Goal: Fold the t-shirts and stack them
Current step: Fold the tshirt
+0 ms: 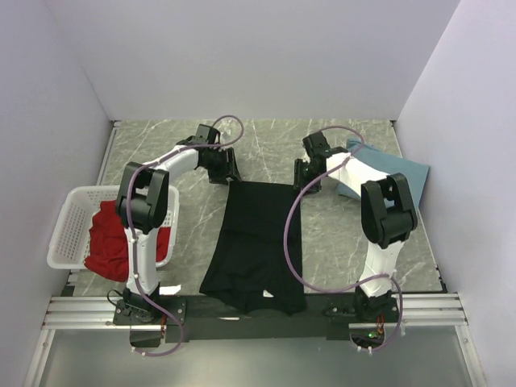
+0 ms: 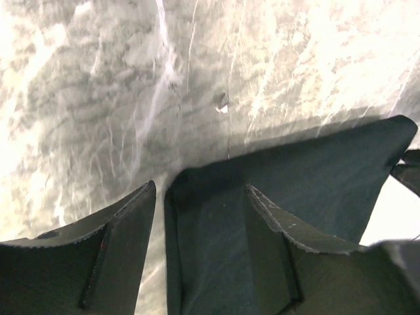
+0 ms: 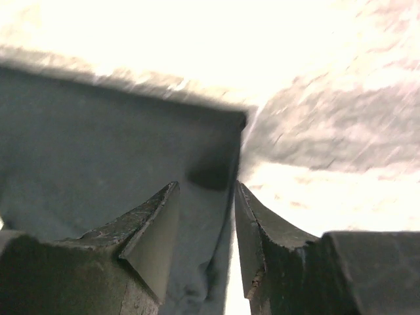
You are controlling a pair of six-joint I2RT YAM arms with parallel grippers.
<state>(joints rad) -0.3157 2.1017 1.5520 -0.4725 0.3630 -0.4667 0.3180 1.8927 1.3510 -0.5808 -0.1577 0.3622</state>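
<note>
**Both arms at the far corners of the black shirt**

The black t-shirt [image 1: 258, 242] lies spread lengthwise down the middle of the grey marbled tabletop [image 1: 266, 145]. Its far edge is straight, and its wider near end reaches the rail between the two arm bases.

At the far-left corner, my left wrist camera shows the left fingers [image 2: 111, 256] spread apart. One is over bare tabletop, the other is over the cloth, and the shirt's corner lies between them. Nothing is pinched there.

At the far-right corner the right fingers [image 3: 269, 256] also stand apart, with a narrow gap between them. One is above the cloth and the other is just at its side edge. The fabric looks flat and I see no grip on it.

From overhead, a purple cable [image 1: 288, 234] from the right arm loops across the right side of the shirt.

The dusty-blue t-shirt [image 1: 391, 171] lies at the far right of the tabletop, partly hidden behind the right arm and well apart from the black one. The red t-shirt [image 1: 109, 246] is bunched inside the white latticed basket [image 1: 66, 230] at the left edge, beside the left arm's upright link
</note>
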